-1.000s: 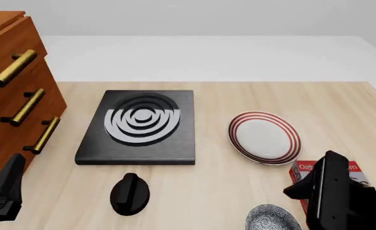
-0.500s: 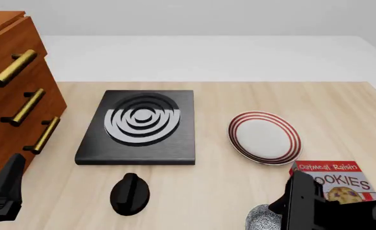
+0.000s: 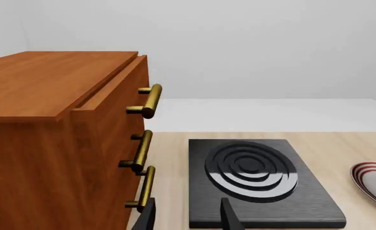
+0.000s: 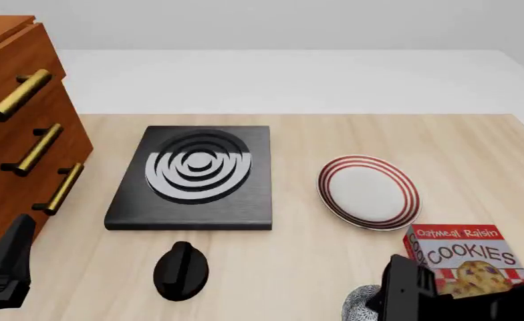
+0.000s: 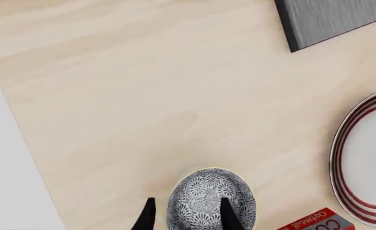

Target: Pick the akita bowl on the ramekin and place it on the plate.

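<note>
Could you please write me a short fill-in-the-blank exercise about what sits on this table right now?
1. The plate has ___ rings around its rim.
2. In the front view, the box lying nearest the plate reads ___.
3. The right gripper is poised over the speckled ___.
4. The black burner lies between the plate and the wooden ___.

Missing words: red; cookies; bowl; drawers

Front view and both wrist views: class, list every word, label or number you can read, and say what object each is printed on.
"Oatmeal Raisin": small white lettering on the red band across the top of the red-and-white cardboard cookie box.
"COOKIES": large dark capitals on the same box's white panel.
Right wrist view: a sliver of that box shows white letters, cut off, not readable.
No other object carries text.
</note>
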`<move>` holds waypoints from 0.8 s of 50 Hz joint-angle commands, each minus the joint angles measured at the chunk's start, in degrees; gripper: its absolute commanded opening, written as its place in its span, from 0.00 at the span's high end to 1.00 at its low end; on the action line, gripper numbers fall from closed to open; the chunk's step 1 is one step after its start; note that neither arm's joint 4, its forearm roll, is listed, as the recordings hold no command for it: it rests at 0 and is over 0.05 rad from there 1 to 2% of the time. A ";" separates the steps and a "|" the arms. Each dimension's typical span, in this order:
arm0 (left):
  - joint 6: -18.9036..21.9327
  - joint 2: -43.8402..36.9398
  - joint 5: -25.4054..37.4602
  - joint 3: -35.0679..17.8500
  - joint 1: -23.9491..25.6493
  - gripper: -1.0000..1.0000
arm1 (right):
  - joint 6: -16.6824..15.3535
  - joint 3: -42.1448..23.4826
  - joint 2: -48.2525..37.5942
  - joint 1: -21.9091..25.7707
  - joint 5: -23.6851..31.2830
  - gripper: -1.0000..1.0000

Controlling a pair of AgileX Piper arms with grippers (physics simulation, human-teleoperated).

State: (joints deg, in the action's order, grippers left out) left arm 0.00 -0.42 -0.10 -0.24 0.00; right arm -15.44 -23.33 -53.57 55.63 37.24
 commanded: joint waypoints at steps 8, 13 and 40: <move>0.00 0.00 0.00 0.00 0.00 0.00 | 2.96 0.85 -3.99 2.91 -3.74 0.00; 0.00 0.00 0.00 0.00 0.00 0.00 | 3.79 1.02 -5.06 3.70 -4.68 0.00; 0.00 0.00 0.00 0.00 0.00 0.00 | 6.34 4.71 -6.89 3.93 -6.98 0.00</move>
State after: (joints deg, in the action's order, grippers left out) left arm 0.00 -0.42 -0.10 -0.24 0.00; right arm -9.66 -19.68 -60.31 59.86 30.33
